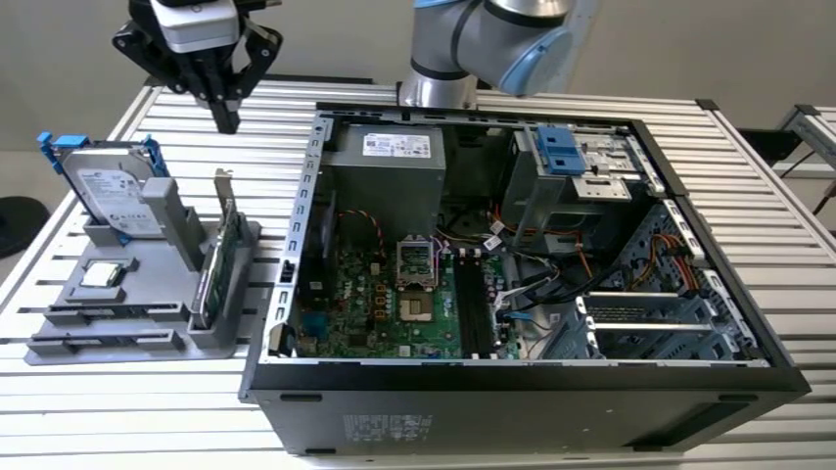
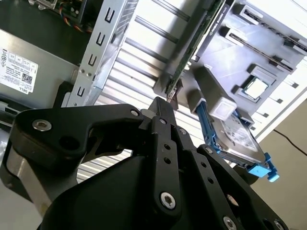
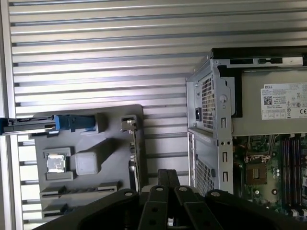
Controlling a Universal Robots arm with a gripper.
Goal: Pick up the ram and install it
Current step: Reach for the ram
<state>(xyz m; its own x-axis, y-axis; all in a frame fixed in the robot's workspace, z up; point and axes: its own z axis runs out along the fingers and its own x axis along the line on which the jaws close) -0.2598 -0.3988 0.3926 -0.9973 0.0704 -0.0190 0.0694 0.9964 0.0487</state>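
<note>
The ram [image 1: 206, 286] is a thin green stick standing on edge in the grey holder [image 1: 131, 338] on the exterior view's left, just beside the taller green card with a metal bracket [image 1: 233, 245]. My gripper [image 1: 226, 119] hangs above the slatted table behind that holder, apart from everything. Its black fingers [image 3: 168, 178] are pressed together with nothing between them, and they show the same way in the second wrist view [image 2: 163, 108]. The open computer case [image 1: 301, 215] lies to the exterior view's right, with the motherboard's black slots [image 1: 473, 308] inside it.
The holder also carries a silver hard drive in a blue frame [image 1: 116, 191] and a processor chip [image 1: 102, 275]. Inside the case are a power supply [image 1: 386, 171], loose cables [image 1: 530, 284] and a drive cage [image 1: 581, 166]. The arm's base [image 1: 438, 88] stands behind the case.
</note>
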